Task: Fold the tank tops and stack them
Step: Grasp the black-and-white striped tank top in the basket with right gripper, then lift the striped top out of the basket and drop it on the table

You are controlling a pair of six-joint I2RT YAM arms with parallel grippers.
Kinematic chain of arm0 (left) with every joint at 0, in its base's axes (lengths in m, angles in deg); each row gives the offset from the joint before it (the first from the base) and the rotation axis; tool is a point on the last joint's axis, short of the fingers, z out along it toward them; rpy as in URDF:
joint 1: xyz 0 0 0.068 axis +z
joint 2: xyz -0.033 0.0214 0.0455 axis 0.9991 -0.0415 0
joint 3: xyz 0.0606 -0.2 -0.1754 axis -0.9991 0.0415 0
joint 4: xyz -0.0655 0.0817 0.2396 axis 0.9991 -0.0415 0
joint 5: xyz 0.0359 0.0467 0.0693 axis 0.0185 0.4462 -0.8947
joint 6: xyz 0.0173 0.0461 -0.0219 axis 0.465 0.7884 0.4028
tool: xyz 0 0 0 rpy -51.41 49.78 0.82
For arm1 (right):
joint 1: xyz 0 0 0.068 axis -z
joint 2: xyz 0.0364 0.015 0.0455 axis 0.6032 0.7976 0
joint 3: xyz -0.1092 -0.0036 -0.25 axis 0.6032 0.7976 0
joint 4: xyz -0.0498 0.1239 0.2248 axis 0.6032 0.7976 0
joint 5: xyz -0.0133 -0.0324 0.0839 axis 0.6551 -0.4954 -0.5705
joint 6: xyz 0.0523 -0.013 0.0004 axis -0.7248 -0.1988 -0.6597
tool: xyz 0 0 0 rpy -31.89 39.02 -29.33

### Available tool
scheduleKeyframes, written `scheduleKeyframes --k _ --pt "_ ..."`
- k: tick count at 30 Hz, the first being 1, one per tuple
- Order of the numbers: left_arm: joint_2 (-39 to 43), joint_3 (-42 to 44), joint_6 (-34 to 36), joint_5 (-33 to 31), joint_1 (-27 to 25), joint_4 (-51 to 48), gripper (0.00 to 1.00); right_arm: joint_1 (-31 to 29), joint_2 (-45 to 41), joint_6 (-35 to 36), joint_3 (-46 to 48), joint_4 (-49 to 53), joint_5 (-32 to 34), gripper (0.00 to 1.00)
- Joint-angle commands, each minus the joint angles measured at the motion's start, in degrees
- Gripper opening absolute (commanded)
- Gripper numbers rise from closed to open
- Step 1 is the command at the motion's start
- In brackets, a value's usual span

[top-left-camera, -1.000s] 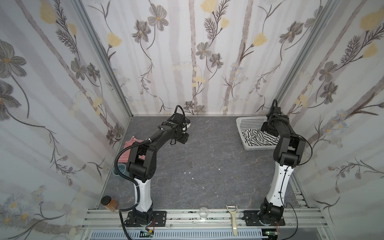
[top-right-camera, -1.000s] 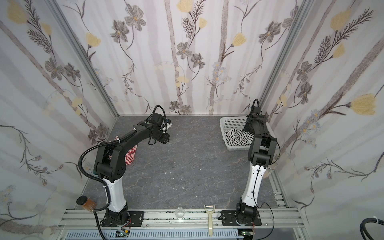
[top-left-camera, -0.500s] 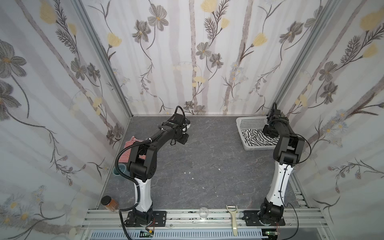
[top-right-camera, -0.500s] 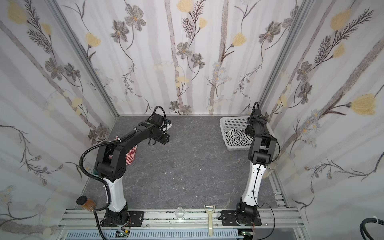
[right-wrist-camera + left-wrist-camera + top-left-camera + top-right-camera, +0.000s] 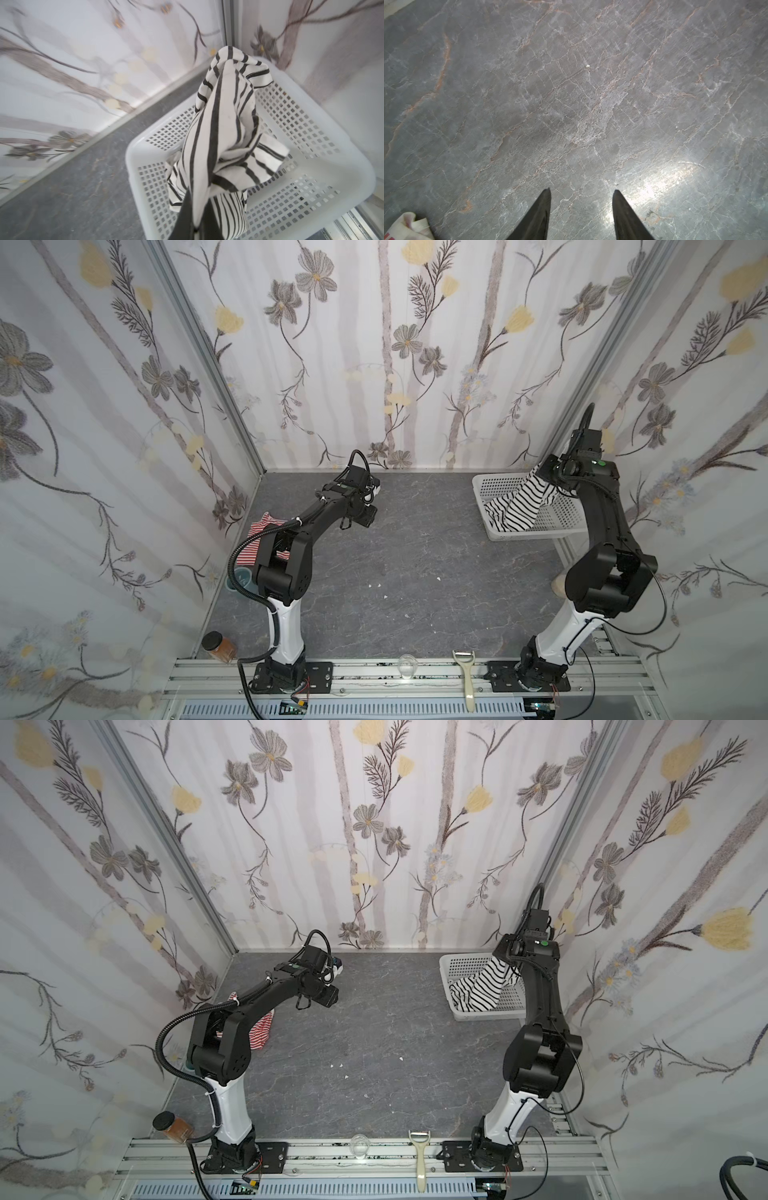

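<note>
The red-and-white striped tank top (image 5: 264,526) lies crumpled at the table's left edge, partly under the left arm. The left gripper (image 5: 581,190) hovers, jaws apart, over the bare grey marbled table (image 5: 415,572). At the right, the right gripper (image 5: 195,216) is clamped on the black-striped tank top (image 5: 519,508), which hangs lengthwise from the gripper down into the white basket (image 5: 557,526). Floral walls (image 5: 374,364) enclose the table.

Found pale walls printed with grey and yellow flowers (image 5: 374,364), silver metal corner posts (image 5: 219,377), dark grey veined floor (image 5: 415,556).
</note>
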Motion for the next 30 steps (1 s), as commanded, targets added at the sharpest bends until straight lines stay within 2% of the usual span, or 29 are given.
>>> scheduleKeyframes --k 1,7,9,12,15,19,22,25,28,30 --pt "1.44 -0.11 0.48 1.39 0.59 0.98 0.50 -2.69 -7.33 -2.19 0.28 -3.36 -0.69 0.00" --pt "2.35 -0.92 0.30 3.59 1.91 1.07 0.50 -8.41 -20.41 -4.54 -3.45 -4.23 -6.22 0.00" --pt "2.64 -0.59 0.30 4.09 2.46 1.16 0.50 -10.38 -22.54 -5.67 -5.60 -4.46 -10.11 0.00" --pt "3.55 0.46 0.65 5.03 3.51 1.46 0.50 -12.51 -25.78 -10.97 -5.83 -9.06 -17.16 0.00" --pt "4.71 1.77 0.83 6.12 5.27 2.40 0.50 -16.51 -26.68 -15.12 -6.79 -12.74 -20.75 0.00" --pt "5.96 3.40 0.91 8.08 8.59 3.78 0.50 -23.34 -24.35 -19.04 -6.96 -18.76 -23.49 0.00" --pt "6.18 4.50 1.47 9.00 10.94 4.46 0.50 -28.73 -18.42 -21.69 -8.61 -23.88 -24.62 0.00" --pt "6.68 5.82 1.88 9.65 13.01 5.16 0.50 -32.29 -9.20 -22.63 -16.27 -23.24 -24.26 0.00" --pt "8.08 7.69 2.14 10.55 14.71 6.19 0.50 -32.68 -5.51 -23.62 -19.02 -23.40 -20.67 0.00" --pt "9.01 9.11 2.62 10.68 15.39 6.84 0.50 -32.73 -4.36 -23.41 -19.02 -19.25 -14.93 0.00"
